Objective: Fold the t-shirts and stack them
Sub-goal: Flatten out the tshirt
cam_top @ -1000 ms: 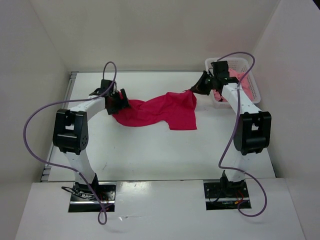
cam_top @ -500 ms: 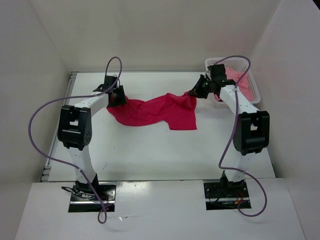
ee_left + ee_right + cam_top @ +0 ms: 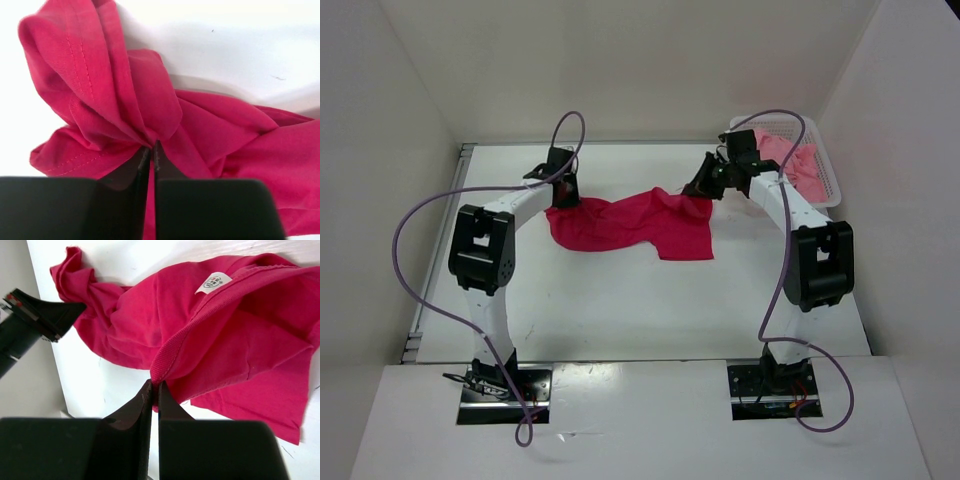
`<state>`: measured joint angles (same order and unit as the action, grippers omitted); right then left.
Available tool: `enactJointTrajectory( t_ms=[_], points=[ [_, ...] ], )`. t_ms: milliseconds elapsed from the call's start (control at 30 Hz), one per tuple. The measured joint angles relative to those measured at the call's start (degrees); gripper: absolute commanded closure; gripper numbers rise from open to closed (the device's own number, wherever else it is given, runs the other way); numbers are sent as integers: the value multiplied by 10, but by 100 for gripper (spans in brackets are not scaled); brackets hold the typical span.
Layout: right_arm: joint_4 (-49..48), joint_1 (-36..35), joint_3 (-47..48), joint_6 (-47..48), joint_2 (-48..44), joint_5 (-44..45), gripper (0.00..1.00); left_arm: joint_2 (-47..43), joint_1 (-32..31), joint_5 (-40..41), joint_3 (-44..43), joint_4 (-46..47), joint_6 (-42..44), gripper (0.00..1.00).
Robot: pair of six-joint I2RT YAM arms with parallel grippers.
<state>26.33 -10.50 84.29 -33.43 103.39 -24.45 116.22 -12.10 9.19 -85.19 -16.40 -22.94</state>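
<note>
Crimson-magenta t-shirt (image 3: 630,222) lies crumpled on the far middle of the tabletop (image 3: 620,310), drawn out into a band whose long axis runs left to right between the two arms. A second, light pink t-shirt (image 3: 798,165) sits in the white mesh basket (image 3: 832,170) at the far right corner, just behind the right arm.

Each end of the crimson band has its own gripper. The left gripper (image 3: 560,193) is at the bunched left end; its wrist view shows the left gripper (image 3: 151,147) closed down to a sliver on a gathered fold of stitched hem. The right gripper (image 3: 698,187) is at the right end, pinched narrow in its wrist view (image 3: 154,385) on the ribbed neckband (image 3: 200,320), with the white label (image 3: 215,281) just beyond.

Since the cloth lies between the grippers, neither arm is nearer. My reading is that the next move turns on pulling the two ends apart along that left-right line to spread the shirt flat.
</note>
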Motion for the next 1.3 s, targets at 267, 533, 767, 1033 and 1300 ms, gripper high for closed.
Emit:
enactJointTrajectory(
  t_ms=[267,533,767,1033,1300],
  points=[
    [1,-6,-30,14,-12,7,99,-64,1,-2,-9,-80,-17,100],
    [20,-6,-53,25,-97,28,99,-304,8,-8,12,-218,-86,100],
    [26,-3,-51,27,-136,36,99,-387,28,-43,-43,-346,-128,100],
    [30,3,40,29,21,63,99,-227,95,-86,-71,-301,-111,100],
    [47,7,78,28,90,88,99,116,132,-102,-245,-246,-80,70]
  ],
)
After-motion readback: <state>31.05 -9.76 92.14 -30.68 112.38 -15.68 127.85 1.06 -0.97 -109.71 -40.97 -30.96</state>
